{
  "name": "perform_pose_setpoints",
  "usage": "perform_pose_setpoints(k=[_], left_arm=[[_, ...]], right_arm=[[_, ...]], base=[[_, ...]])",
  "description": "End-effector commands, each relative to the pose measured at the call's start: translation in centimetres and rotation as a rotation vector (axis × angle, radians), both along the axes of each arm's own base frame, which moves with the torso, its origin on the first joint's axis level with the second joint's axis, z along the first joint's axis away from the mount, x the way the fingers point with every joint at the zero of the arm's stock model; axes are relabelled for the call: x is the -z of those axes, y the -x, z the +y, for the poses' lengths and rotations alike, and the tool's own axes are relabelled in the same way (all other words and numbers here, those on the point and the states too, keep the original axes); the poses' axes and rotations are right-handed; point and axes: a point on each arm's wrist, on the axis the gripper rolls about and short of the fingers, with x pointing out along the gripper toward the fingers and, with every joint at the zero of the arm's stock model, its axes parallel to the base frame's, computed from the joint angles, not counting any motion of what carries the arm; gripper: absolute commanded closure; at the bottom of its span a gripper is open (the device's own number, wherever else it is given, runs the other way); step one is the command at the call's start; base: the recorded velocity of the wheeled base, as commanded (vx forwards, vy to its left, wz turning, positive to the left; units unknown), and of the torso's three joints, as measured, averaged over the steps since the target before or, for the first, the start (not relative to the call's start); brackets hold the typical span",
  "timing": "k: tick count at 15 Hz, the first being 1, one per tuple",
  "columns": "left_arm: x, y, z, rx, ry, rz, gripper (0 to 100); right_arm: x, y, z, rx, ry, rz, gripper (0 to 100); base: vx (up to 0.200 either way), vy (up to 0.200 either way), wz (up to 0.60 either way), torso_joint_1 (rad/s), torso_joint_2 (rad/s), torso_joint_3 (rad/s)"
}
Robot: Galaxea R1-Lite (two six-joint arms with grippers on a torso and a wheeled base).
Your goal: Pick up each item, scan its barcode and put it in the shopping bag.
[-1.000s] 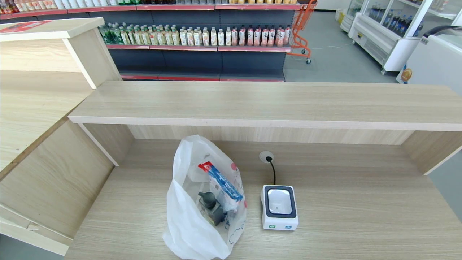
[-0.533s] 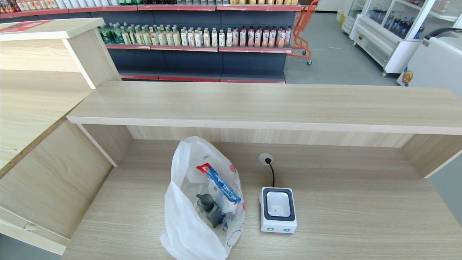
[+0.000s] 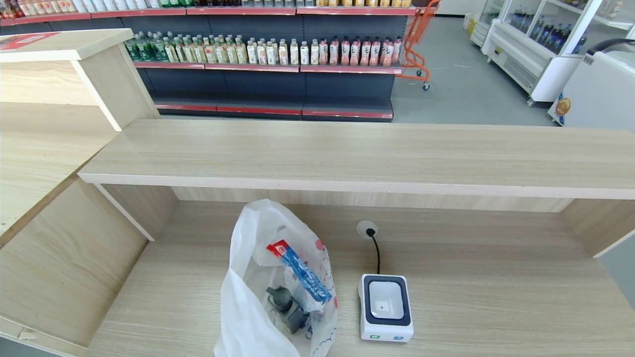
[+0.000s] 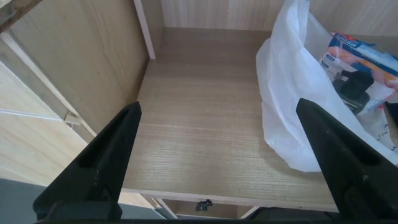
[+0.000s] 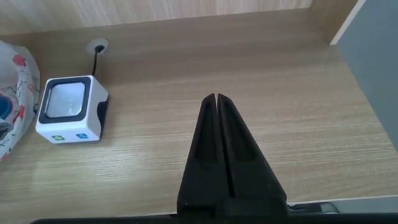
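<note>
Sitting just beside the shopping bag (image 3: 240, 297) — scanner (image 3: 386, 307), cable (image 3: 377, 253) behind it.

1 shopping bag (image 3: 243, 302), lower centre, with 2 items inside: 1 blue-red packet (image 3: 300, 272), 1 dark bottle (image 3: 285, 307). 1 scanner (image 3: 386, 307) just right of it, plus 1 cable (image 3: 377, 253).

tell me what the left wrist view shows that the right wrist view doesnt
Left wrist view: the left gripper, open, above the left end of the counter, and the blue packet and dark bottle inside the shopping bag.
Right wrist view instead: the right gripper, shut, over the counter, and the scanner with its cable running to a hole in the counter.
Both: the white shopping bag, just its edge in the right wrist view, and the wooden counter.
</note>
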Motion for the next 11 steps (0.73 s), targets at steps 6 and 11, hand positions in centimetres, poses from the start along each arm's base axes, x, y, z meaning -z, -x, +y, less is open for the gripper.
perform_pose_setpoints(k=[6,11], left_arm=[[0.0,0.0,0.0,0.0,0.0,0.0,0],[0.0,0.0,0.0,0.0,0.0,0.0,0]], right_arm=[[-0.01,-0.01,0.0,0.0,0.0,0.001,100],[-0.01,-0.01,0.0,-0.001,0.005,0.002,100]], base=[[0.0,0.0,0.0,0.0,0.0,0.0],[0.0,0.0,0.0,0.0,0.0,0.0]])
